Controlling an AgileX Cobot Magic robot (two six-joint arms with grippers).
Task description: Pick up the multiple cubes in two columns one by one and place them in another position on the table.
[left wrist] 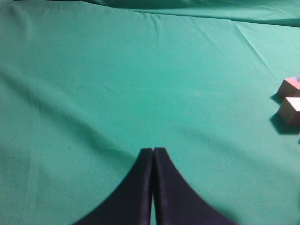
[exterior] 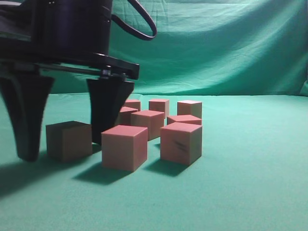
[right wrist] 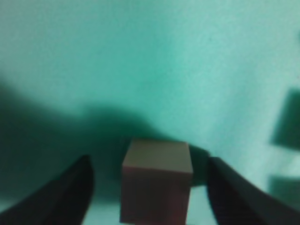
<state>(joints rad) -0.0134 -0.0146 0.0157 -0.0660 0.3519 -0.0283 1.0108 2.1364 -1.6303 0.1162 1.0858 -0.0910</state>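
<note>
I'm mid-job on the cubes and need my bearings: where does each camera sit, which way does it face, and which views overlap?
Exterior view: low, at cube height, looking along the table toward the green backdrop; the right gripper stands open astride one cube, beside the cluster.
Left wrist view: on the left arm, looking down and forward over bare cloth; the shut left gripper shows at the bottom, two cubes at the right edge.
Right wrist view: on the right arm, looking down; open fingers flank the cube.
Shared: exterior and right wrist views both show that cube between the fingers.
</note>
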